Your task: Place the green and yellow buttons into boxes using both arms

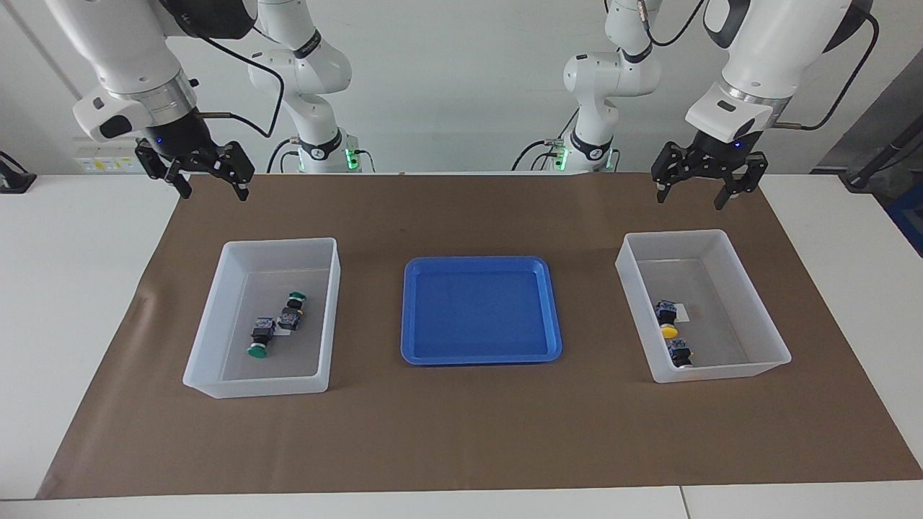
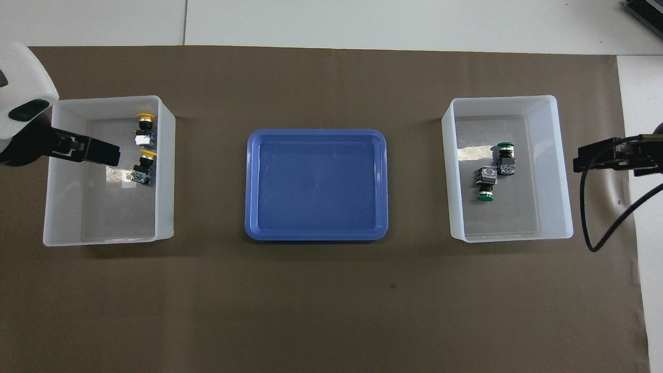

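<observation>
A white worktop is covered across its middle by a matt brown paper sheet, whose edges leave bare white margins at both sides of the facing view. Three containers are set in a row on the sheet, well apart from one another, with wide open paper along the lower part of that view.

At the centre, a glossy blue tray with rounded corners and a low raised rim is seen, with nothing in it. At centre left of the facing view, a translucent white plastic box with sloping walls holds the two green buttons; they lie on their sides, just beside each other, black blocky bodies with round mushroom caps. At centre right, a matching box holds the two yellow buttons, lying end to end near the wall that faces the tray.

The right claw is held in the air at upper left of the facing view, over the sheet, clear of the green buttons' box. Its black fingers are spread apart and nothing is gripped. The left claw hangs at upper right, over the yellow buttons' box, fingers likewise parted and empty. In the overhead view, both claws are seen at the frame's side edges.
</observation>
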Controlling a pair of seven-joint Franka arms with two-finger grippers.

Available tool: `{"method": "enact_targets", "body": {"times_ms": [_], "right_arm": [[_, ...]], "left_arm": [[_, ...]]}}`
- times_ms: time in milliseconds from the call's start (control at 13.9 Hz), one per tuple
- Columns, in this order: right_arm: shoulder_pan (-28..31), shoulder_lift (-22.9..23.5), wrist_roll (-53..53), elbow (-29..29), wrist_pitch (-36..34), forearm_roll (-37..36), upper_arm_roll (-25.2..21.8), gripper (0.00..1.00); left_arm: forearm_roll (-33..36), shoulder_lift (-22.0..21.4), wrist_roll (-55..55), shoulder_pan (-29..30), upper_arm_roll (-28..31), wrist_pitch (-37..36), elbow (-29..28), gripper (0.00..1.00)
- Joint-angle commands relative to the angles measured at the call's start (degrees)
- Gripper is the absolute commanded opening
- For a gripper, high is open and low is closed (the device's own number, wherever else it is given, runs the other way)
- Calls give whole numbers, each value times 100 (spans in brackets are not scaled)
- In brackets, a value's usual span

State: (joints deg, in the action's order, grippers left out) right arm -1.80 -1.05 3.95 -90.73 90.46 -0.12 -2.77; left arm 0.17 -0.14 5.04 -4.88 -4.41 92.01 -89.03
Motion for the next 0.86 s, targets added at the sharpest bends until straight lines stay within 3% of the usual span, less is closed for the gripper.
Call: {"method": "enact_targets", "body": {"times_ms": [0, 793], "right_arm": [[110, -124, 71, -111, -20, -41, 110, 100], [110, -124, 71, -111, -20, -41, 110, 100]], "left_arm": [[97, -310, -82, 4, -7, -244, -394, 100], [-113, -355, -205, 66, 90, -368, -387, 100]]}}
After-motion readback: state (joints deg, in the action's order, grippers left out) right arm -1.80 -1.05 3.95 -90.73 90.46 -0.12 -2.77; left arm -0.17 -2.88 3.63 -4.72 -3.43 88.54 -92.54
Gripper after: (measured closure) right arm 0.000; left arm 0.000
